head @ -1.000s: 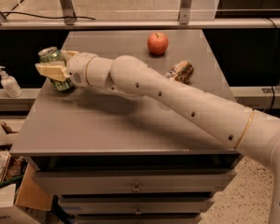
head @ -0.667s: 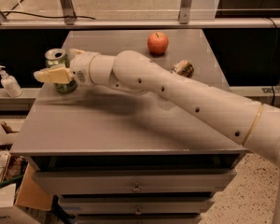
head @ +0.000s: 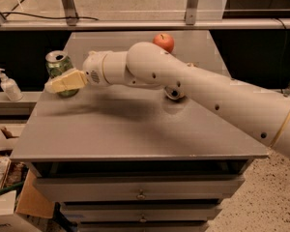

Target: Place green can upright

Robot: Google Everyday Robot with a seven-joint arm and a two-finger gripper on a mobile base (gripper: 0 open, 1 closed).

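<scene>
We are listing a soap bottle point(head: 8, 84) standing at far left, off the table point(head: 135, 129). The green can point(head: 55, 65) is standing upright at the left edge, about midway between front and back. The gripper point(head: 59, 84) is overlapping the can's front, and it is not gripping the can. An apple point(head: 163, 42) is resting at the rear.

The gripper point(head: 59, 83) sits directly in front of the green can point(head: 57, 63), covering the can's middle, so contact between them cannot be told. Back along the arm point(head: 222, 100) from the gripper, the elbow hides the underside of an apple point(head: 163, 40) and most of a small object point(head: 174, 93), of which only a rounded metal end shows. The arm's far end is cut off by the right edge.
</scene>
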